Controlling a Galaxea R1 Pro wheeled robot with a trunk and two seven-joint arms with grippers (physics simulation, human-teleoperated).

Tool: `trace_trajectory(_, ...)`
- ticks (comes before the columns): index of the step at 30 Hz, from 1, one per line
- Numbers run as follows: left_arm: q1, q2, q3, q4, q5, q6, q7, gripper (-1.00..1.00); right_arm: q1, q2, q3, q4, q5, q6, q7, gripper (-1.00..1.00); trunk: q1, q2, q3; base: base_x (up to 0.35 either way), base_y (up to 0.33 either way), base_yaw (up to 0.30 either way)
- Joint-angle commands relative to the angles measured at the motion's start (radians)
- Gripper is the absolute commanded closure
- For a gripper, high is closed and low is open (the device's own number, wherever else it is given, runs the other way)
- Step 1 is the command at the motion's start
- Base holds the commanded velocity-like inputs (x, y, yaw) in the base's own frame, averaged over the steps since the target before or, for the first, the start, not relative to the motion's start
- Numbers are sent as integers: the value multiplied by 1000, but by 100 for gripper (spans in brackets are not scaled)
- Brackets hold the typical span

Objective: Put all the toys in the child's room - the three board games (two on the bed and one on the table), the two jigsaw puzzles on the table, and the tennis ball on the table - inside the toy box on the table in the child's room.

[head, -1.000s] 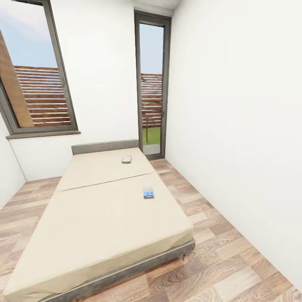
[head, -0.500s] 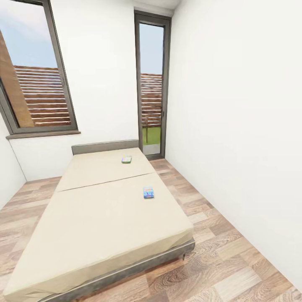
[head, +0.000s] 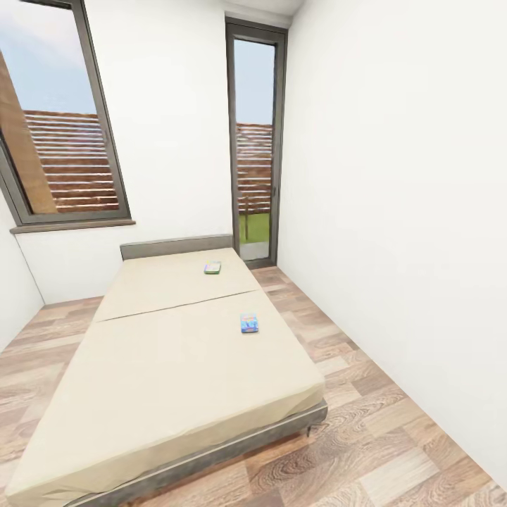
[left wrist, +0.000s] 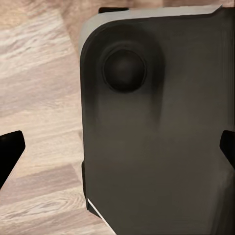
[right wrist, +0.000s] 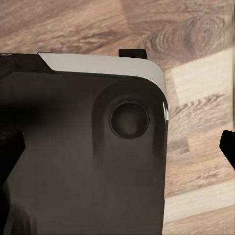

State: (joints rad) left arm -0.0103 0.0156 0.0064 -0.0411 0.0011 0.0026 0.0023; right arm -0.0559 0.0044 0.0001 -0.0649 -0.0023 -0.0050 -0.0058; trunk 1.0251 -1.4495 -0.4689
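In the head view the beige bed (head: pixel 169 366) fills the middle of the child's room. Two board games lie flat on its mattress. A mostly blue one (head: pixel 249 323) sits near the bed's right edge, and a white-green one (head: pixel 212 267) lies farther off near the headboard. The table, the toy box, the jigsaw puzzles and the tennis ball are out of view. My left gripper (left wrist: pixel 117 149) is open, its black fingertips (left wrist: pixel 10 152) far apart over my dark base and the wood floor. My right gripper (right wrist: pixel 117 149) is open in the same way, with nothing between its fingers.
A white wall (head: pixel 408 232) runs along the right, with a strip of wood-plank floor (head: pixel 366 422) between it and the bed. A tall glass door (head: pixel 254 148) stands at the far end and a large window (head: pixel 60 120) at the left. More floor lies left of the bed.
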Motion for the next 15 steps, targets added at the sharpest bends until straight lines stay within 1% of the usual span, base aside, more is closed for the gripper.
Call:
trace_trajectory(1, 0, 0, 1, 0, 0, 0, 0, -100, 0, 0, 0, 0, 0, 0, -1, -100, 0, -1, -1, 0, 0, 0)
trace_trajectory(4, -28, -2, 23, -12, 0, 3, 0, -100, -15, -2, 0, -38, 0, 9, -2, -100, 0, -1, -1, 0, 0, 0)
trace_trajectory(7, -39, -3, 34, -15, 0, 4, 1, -100, -23, -3, 0, -48, 0, 13, -2, -100, 0, -1, -1, 0, 0, 0)
trace_trajectory(9, -63, -5, 55, -18, 1, 6, 1, -100, -44, -4, 0, -62, -1, 25, -3, -100, 0, -1, -1, 0, 0, 0)
trace_trajectory(12, -75, -6, 63, -20, 1, 7, 1, -100, -56, -4, 0, -67, -1, 34, -3, -100, 0, -1, -1, 0, 0, 0)
trace_trajectory(15, -103, -10, 80, -22, 1, 9, 1, -100, -88, -6, 0, -77, -2, 75, -3, -100, 0, -1, -1, 0, 0, 0)
